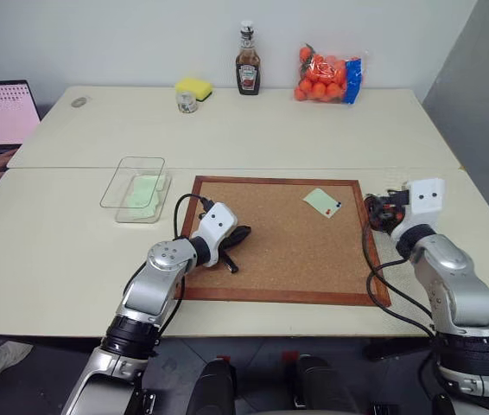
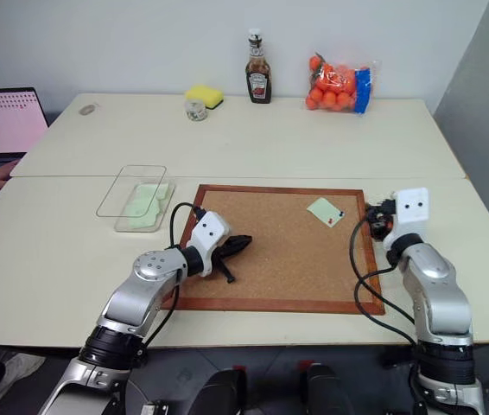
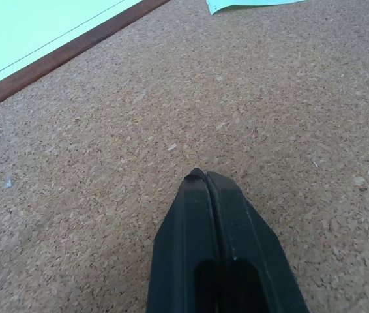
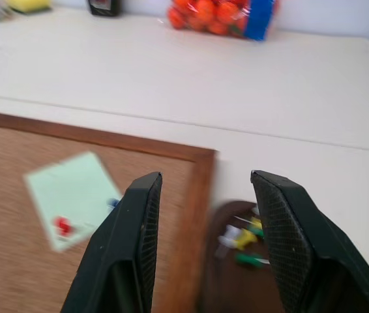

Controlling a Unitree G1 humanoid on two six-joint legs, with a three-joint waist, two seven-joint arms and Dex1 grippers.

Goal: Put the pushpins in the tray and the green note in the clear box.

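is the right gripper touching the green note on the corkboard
Apart. The right wrist view shows the open right gripper raised, empty, with the green note lying flat on the corkboard below.

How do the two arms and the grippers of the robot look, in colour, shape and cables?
Both arms have rounded silver-grey shells with black joint rings. Each wrist carries a white, boxy camera housing, and a black cable loops from it along the arm. The left gripper and the right gripper each have two black, tapering fingers; the right fingers show a fine textured inner pad.

Green note point(image 1: 322, 202) pinned flat on corkboard point(image 1: 279, 259).
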